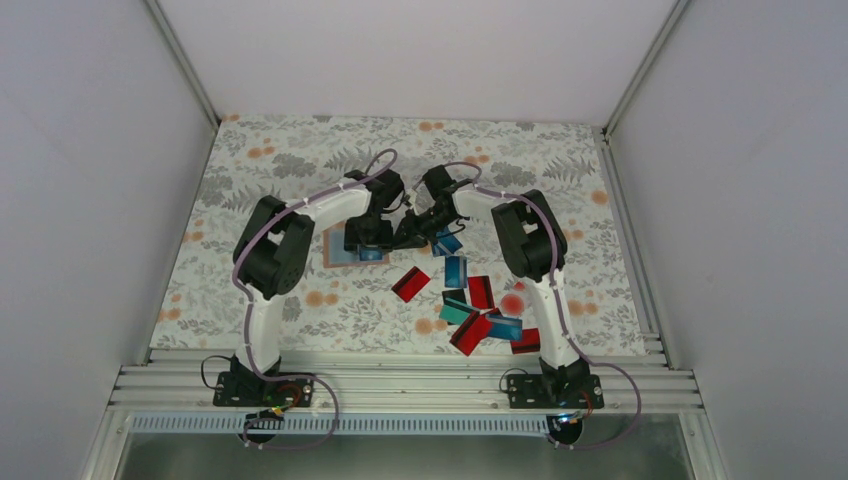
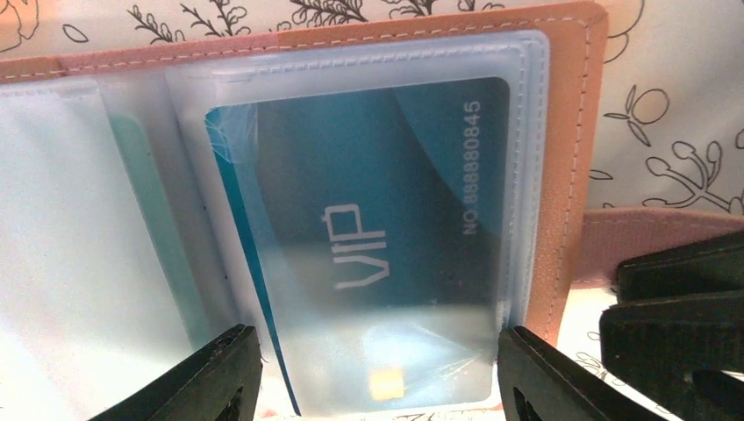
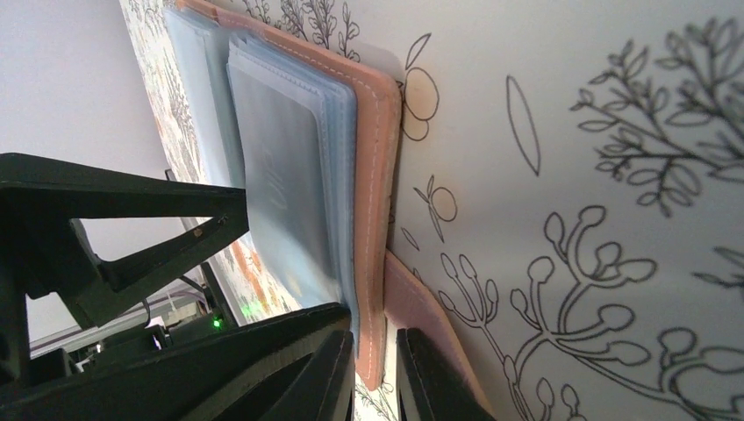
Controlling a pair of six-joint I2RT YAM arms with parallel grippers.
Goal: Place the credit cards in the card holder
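Note:
The card holder [image 1: 335,258] lies open on the flowered cloth, tan cover [image 2: 572,175] down and clear sleeves up. A blue credit card [image 2: 386,228] marked VIP sits in the top sleeve. My left gripper [image 2: 377,373] straddles the near end of that card, its fingers against the card's two long sides. My right gripper [image 3: 375,377] is shut on the holder's tan cover edge [image 3: 379,175] and pins it beside the left gripper [image 1: 368,238]. Several loose credit cards, a red one [image 1: 410,283] and a blue one [image 1: 456,270] among them, lie to the right.
More red, blue and teal cards [image 1: 470,325] are heaped near the right arm's base. Both arms meet over the middle of the cloth [image 1: 260,160]. Grey walls close in the left, right and back. A metal rail [image 1: 400,385] runs along the near edge.

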